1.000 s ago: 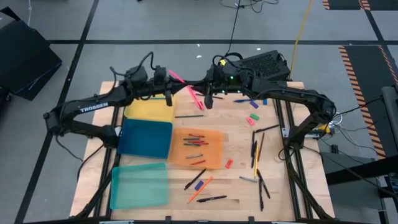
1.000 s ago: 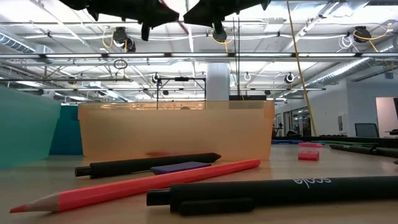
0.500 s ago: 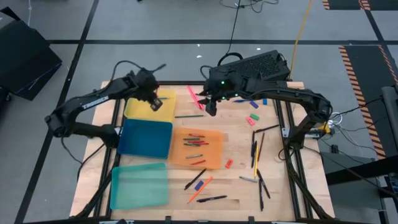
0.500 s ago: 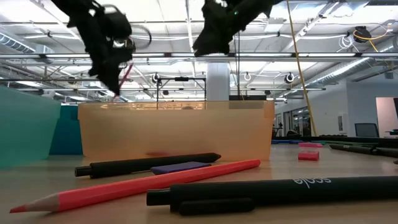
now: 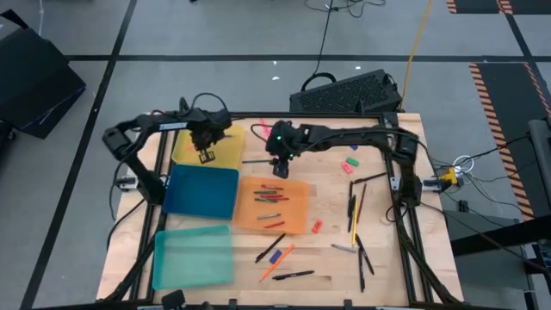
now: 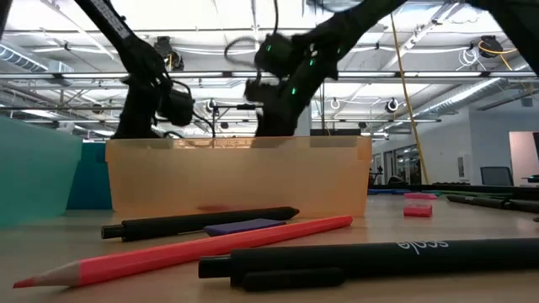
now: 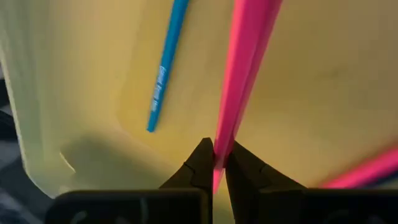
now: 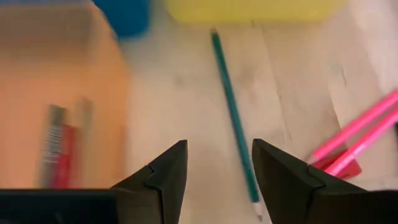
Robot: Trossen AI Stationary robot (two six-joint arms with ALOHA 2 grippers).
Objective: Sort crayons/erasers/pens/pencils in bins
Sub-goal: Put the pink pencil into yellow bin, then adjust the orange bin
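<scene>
Wooden table (image 5: pixel 331 194) sitting in a big workshop with a grey floor, ceiling lights glowing in the low view. Four bins are lining up down the left half: yellow bin (image 5: pixel 225 157) at the back, blue bin (image 5: pixel 202 191) next, orange bin (image 5: pixel 297 215) beside it, teal bin (image 5: pixel 193 256) nearest the front.

Left gripper (image 5: pixel 205 153) is hanging over the yellow bin and pinching a pink pencil (image 7: pixel 245 68) tight between its fingers; in its wrist view a blue pencil (image 7: pixel 166 65) is lying on the bin floor and one more pink stick is poking in at the edge.

Right gripper (image 8: pixel 217 171) is hovering over the bare wood between the yellow and orange bins, fingers partly open and holding nothing. A teal pencil (image 8: pixel 235 118) is lying right under it, with two pink ones (image 8: pixel 360 134) just off to the side.

Orange bin is holding roughly eight crayons (image 5: pixel 271 196). Erasers (image 5: pixel 349 164) and dark pens (image 5: pixel 355 211) are scattered on the right; too small to count for sure.
</scene>
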